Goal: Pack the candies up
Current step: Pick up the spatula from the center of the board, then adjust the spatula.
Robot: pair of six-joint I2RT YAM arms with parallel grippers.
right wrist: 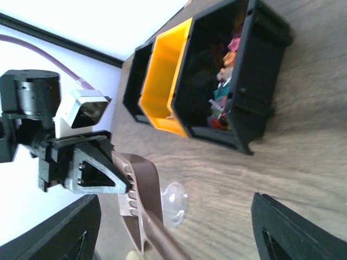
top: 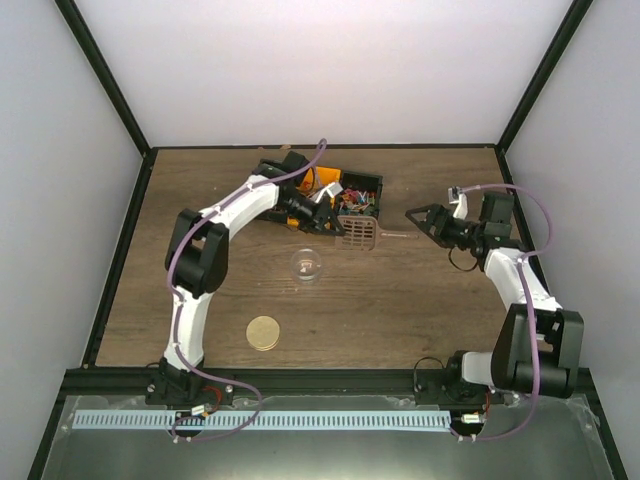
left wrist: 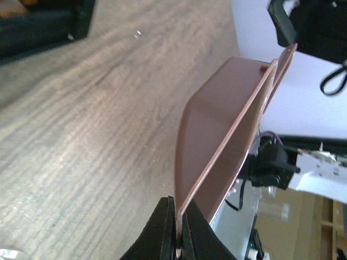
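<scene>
You're at the scooping step. Your left gripper is clenched on the rim of the scoop, which sits just beside the black bin where the candies lie. The scoop looks empty. Your right gripper is spread wide near the handle, grasping nothing. Next, I judge, you must close your right gripper on the scoop's handle and then let go of the rim with your left.

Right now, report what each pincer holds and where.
Left pincer clamps the brown scoop by its bowl wall, not the handle; right pincer holds nothing.
</scene>
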